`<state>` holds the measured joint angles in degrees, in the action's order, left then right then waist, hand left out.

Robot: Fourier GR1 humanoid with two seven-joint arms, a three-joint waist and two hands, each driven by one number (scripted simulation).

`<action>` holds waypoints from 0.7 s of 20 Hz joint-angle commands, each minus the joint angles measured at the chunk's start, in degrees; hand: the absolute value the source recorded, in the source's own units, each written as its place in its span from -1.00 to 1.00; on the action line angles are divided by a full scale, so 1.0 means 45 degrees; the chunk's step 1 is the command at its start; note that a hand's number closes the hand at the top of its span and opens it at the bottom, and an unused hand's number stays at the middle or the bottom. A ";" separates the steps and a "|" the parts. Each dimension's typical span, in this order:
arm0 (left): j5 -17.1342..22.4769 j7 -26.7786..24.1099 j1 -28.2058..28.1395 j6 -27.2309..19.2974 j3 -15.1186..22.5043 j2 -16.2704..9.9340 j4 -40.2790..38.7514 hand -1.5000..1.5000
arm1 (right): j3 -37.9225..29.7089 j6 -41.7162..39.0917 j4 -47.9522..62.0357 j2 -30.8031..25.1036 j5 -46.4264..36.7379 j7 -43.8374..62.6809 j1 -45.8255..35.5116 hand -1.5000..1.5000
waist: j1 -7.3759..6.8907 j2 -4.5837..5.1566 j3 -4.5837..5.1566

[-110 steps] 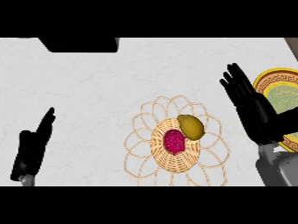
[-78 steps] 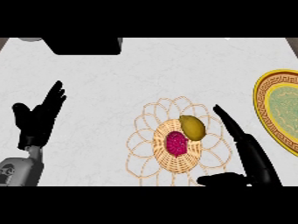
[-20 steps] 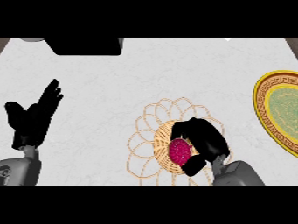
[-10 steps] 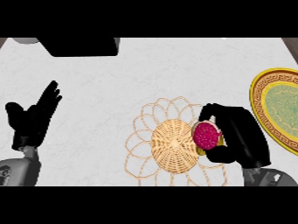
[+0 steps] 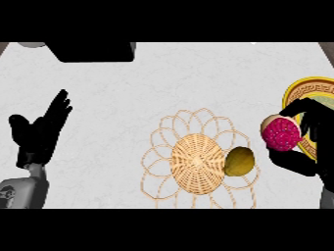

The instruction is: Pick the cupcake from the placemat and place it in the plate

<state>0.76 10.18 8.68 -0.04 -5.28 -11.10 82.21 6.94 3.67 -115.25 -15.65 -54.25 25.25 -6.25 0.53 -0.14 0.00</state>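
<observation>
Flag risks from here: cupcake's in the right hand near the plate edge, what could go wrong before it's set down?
1. The cupcake is held by the right hand just short of the plate; released here, it could catch the raised rim and tip off.
2. The hand covers much of the plate, so the landing spot is partly hidden.
3. The yellow-green object sits at the placemat edge left of the arm, which is moving away from it toward the plate.
</observation>
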 commanded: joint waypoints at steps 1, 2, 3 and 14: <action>-0.0042 0.0289 0.0409 -0.0109 -0.0007 0.0093 -0.0064 0.00 | -0.2101 0.0164 0.0102 -0.0285 0.1477 -0.0321 0.0330 1.00 | -0.0032 0.0030 -0.0006; -0.0094 0.0288 0.0457 -0.0068 0.0000 0.0026 -0.0101 0.00 | -0.2777 0.0196 0.0722 -0.0413 0.1952 -0.0481 -0.0150 1.00 | -0.0066 0.0039 -0.0006; 0.0328 0.0397 0.0051 0.0461 -0.0294 -0.0424 0.0433 0.00 | -0.3116 0.0752 0.1192 -0.0347 0.2626 -0.1391 0.0519 1.00 | -0.0101 0.0030 -0.0013; -0.0015 0.0297 0.0781 0.0333 -0.0301 -0.0194 -0.0420 0.00 | -0.5842 0.1383 0.7075 -0.1975 0.3552 -0.5165 -0.0739 1.00 | -0.0167 0.0068 -0.0008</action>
<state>0.27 11.19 9.82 0.66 -5.36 -10.86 82.28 -18.03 6.16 -93.77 -24.23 -37.62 9.37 -8.37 -0.04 0.05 -0.01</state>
